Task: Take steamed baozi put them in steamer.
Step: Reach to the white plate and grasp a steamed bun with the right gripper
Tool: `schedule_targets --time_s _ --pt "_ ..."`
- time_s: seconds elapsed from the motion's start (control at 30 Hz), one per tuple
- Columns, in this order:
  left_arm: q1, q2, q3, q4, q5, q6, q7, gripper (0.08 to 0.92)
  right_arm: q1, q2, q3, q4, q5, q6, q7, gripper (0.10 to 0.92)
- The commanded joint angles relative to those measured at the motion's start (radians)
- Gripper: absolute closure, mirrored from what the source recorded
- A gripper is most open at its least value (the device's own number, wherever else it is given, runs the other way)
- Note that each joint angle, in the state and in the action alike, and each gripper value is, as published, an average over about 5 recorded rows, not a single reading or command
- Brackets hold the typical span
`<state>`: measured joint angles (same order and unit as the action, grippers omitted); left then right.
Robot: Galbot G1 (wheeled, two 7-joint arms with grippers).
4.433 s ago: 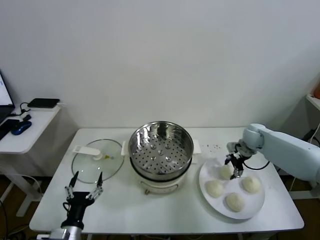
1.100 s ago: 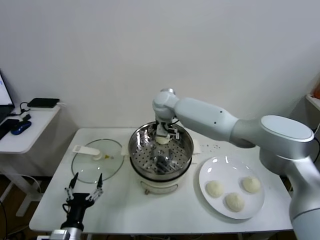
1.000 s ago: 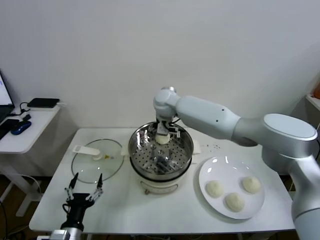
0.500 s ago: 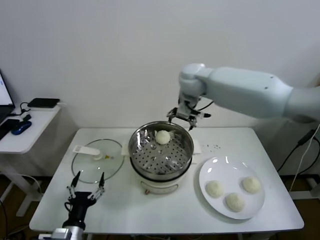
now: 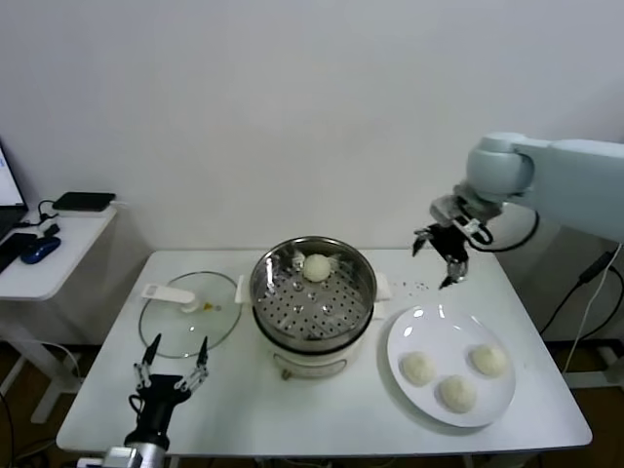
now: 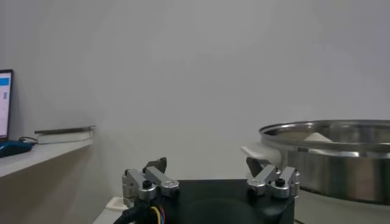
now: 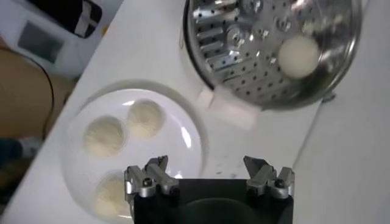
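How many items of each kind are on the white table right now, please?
Round cream-white steamed baozi: 4, one in the steamer, three on the plate
Shiny stainless-steel steamer: 1
Large white round plate: 1
Flat round glass lid: 1
Total: 7

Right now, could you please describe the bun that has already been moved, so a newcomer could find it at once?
Find the steel steamer in the middle of the white table, between the glass lid and the white plate. One bun lies on its perforated floor, near the far wall. It is the only bun in the pot; the other three sit on the plate.
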<state>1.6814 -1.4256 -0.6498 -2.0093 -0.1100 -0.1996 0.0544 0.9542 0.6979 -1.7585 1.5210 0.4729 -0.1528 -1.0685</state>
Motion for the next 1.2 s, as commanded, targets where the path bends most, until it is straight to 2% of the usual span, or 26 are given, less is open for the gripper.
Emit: schedule_targets --time_s 0.03,0.37,0.73,1.2 --pt "0.005 0.001 0.001 -0.008 0.0 0.001 0.0 0.177 -0.152 -0.15 0.028 0.068 -0.011 -0.139 0.024 0.203" --pt "0.012 -0.001 -0.002 -0.026 -0.001 0.005 0.0 0.177 -0.405 -0.104 0.199 0.036 -0.068 -0.159 0.056 0.203" --pt "0.014 0.023 -0.009 -0.016 -0.002 0.0 0.003 0.177 -0.498 -0.065 0.234 0.011 -0.094 -0.158 0.074 0.203" --pt "0.026 0.019 -0.006 -0.011 0.002 -0.007 0.004 0.177 -0.609 -0.023 0.319 -0.091 -0.17 -0.136 0.127 0.203"
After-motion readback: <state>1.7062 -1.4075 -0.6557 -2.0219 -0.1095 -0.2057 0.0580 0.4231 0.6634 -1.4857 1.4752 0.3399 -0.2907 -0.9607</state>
